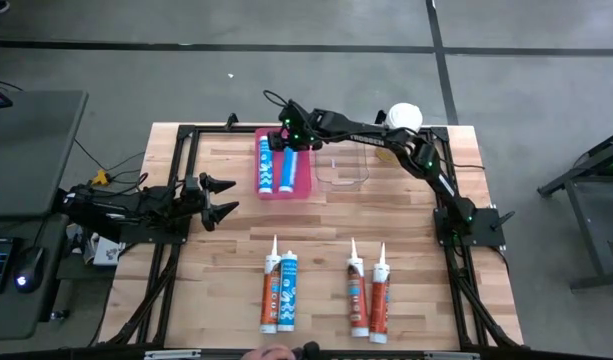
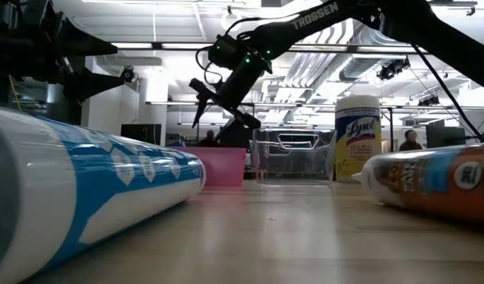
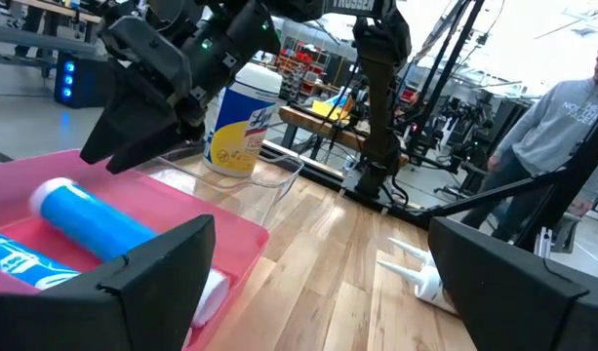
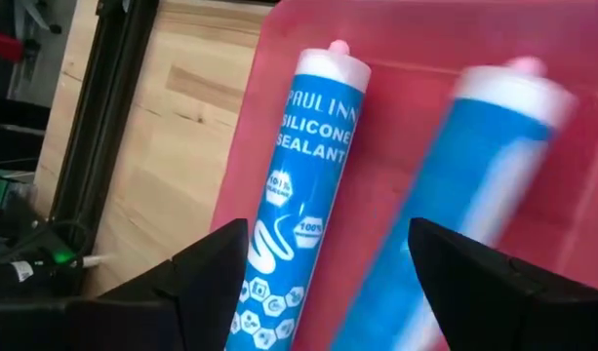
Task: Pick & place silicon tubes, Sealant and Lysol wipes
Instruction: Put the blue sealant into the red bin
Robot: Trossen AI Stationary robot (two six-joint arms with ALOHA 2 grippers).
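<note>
A pink tray (image 1: 304, 175) at the table's far middle holds two blue-and-white silicone tubes lying side by side on its floor, one (image 1: 265, 165) toward the table's left and one (image 1: 285, 168) toward its right. They also show in the right wrist view (image 4: 299, 195) (image 4: 455, 214). My right gripper (image 1: 286, 135) hangs open and empty above the tray's far end (image 4: 328, 283). My left gripper (image 1: 221, 197) is open and empty (image 3: 318, 292), left of the tray. The Lysol wipes canister (image 1: 404, 118) stands upright at the far right. One blue tube (image 1: 279, 290) and three orange tubes (image 1: 368, 295) lie near the front edge.
A clear plastic container (image 1: 343, 170) stands right of the tray, between it and the canister. A black frame (image 1: 186, 135) borders the table. A person (image 3: 562, 107) stands beyond the table. Bare wood lies between the tray and the near row of tubes.
</note>
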